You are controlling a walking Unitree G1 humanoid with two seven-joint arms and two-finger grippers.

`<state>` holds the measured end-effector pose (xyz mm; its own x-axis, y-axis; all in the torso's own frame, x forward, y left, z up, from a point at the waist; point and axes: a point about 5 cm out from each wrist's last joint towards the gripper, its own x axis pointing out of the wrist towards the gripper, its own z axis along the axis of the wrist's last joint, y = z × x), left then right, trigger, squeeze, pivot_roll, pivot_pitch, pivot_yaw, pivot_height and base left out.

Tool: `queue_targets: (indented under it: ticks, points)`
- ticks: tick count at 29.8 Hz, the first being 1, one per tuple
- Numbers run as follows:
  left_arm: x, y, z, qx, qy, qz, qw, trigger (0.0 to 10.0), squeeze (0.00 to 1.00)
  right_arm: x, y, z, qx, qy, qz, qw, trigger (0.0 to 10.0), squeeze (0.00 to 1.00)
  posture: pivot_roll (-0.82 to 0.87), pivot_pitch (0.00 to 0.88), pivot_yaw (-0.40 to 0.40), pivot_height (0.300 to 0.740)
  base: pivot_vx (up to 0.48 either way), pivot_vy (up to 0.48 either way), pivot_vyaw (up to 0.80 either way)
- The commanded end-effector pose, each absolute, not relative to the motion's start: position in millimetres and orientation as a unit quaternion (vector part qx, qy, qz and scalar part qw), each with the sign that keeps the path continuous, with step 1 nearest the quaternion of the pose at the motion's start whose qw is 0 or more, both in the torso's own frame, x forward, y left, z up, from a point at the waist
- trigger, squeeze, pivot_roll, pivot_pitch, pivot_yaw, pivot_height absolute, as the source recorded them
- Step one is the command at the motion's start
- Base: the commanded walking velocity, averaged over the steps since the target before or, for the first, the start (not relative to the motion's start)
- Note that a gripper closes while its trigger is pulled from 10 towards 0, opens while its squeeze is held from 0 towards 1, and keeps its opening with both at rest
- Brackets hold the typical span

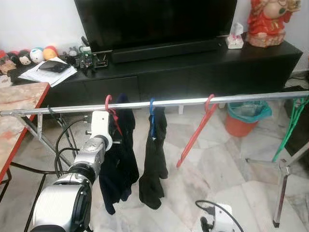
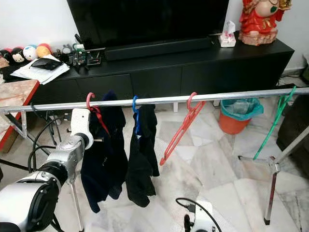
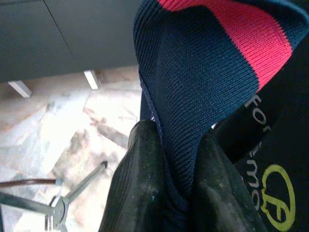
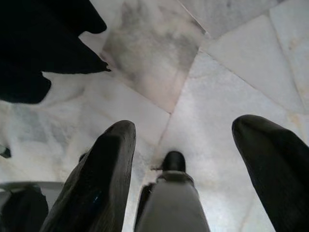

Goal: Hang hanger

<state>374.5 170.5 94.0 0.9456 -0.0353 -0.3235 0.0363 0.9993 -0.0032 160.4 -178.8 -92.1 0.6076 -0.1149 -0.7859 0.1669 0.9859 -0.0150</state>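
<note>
While several hangers are seen hooked on the rail: the red hanger (image 1: 112, 112) at far left is noted as the task's thing.
Rail: a silver rail (image 1: 251, 98) is run left to right before a black TV cabinet (image 1: 203, 67).
Garment: a navy garment with a red stripe (image 3: 207, 82) is hung from the red hanger.
Left gripper (image 3: 176, 181): raised beside the red hanger, fingers pressed together on the navy knit.
Right gripper (image 4: 193, 145): held low over the marble floor (image 4: 231, 72), fingers spread, nothing between them.
Others: a blue hanger (image 1: 151, 113) with dark cloth; a bare red hanger (image 1: 195, 133) to its right; a green hanger at far right.
</note>
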Motion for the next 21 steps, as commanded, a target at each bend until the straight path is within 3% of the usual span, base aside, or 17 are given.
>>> queue_targets:
  ticks: [1,15,21]
  points:
    - [380,169,103,-0.005,0.159,-0.011,0.987,10.0,0.00,153,-177,-95,0.025,0.438,-0.070,0.896,10.0,0.00,-0.08,0.000,0.114,0.740,0.000,0.000,0.00]
    - [376,176,94,-0.040,0.189,0.052,0.980,10.0,0.00,143,-190,-93,-0.011,0.414,-0.060,0.908,10.0,0.00,-0.10,0.000,0.083,0.740,0.000,0.000,0.00]
    - [375,190,96,-0.051,0.184,0.089,0.978,10.0,0.00,177,-199,-69,-0.074,0.308,-0.026,0.948,10.0,0.00,-0.11,0.000,0.069,0.740,0.000,0.000,0.00]
